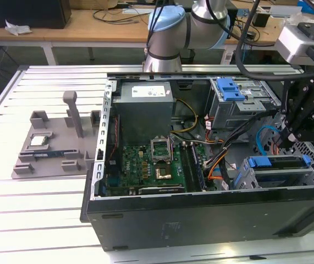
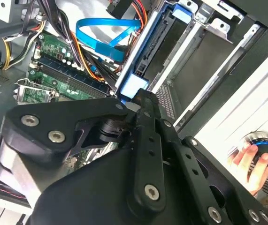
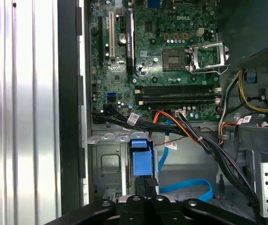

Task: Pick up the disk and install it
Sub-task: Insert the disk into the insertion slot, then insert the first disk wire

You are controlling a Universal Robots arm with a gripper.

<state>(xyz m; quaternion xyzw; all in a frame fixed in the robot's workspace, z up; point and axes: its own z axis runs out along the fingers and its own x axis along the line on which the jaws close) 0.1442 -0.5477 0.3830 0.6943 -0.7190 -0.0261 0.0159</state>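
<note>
gripper (image 1: 288, 140) over cage (image 1: 243, 177) at the exterior view's right, near corner of case (image 1: 200, 212) | right at blue-framed disk (image 3: 141, 161); disk sits in cage | open or closed: can't tell

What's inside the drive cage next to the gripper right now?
The disk, framed in blue, sits in the silver cage, with the gripper at its end. The dark edge of its body shows; its label is out of sight.
</note>
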